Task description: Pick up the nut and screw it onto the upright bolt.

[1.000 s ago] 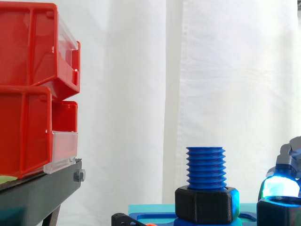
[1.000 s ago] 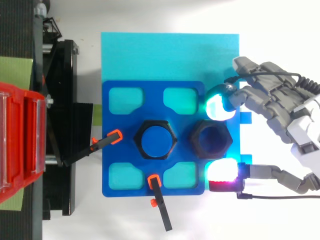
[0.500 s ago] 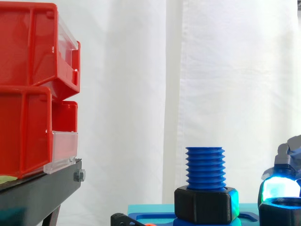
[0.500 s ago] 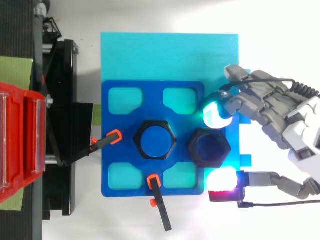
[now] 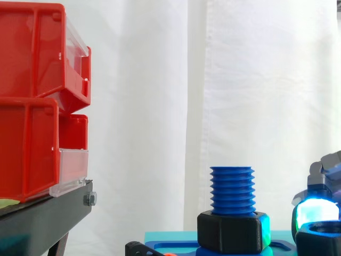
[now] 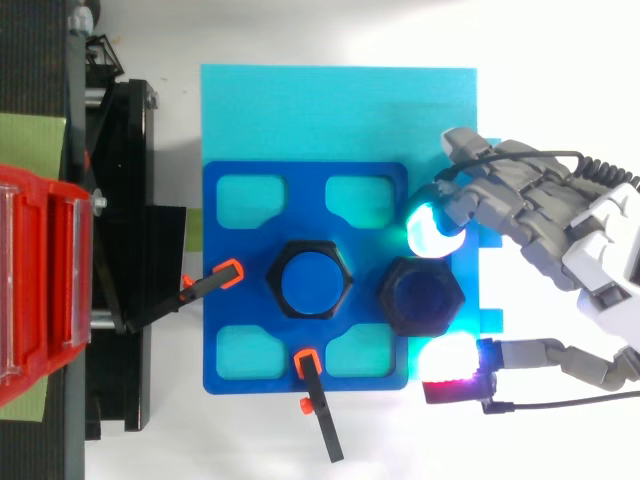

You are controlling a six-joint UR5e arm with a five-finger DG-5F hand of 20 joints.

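My robot hand (image 6: 520,205) pinches the nut (image 6: 420,297) at the blue plate's (image 6: 225,285) edge near my arm, beside the bolt (image 6: 310,280). I only hold its sides, so it might slip and fall.

- Bolt (image 5: 232,189): blue throughout, ribbed with thread. Collar nut (image 5: 232,232) at its foot: black.
- Loose nut (image 6: 420,296): black, with a cyan-green tint on its far edge.
- Base plate (image 6: 225,300): deep blue. Sheet (image 6: 330,110) beneath it: cyan, also showing through the plate's cut-outs.
- Robot hand (image 6: 540,215): grey. One pad (image 6: 432,225) glows cyan-green, another (image 6: 448,360) white shading to red.
- Clamps (image 6: 205,287): black with orange tips.
- Bins (image 5: 32,106): red with clear fronts. Stand (image 5: 42,221): black. Curtain (image 5: 256,80): white.
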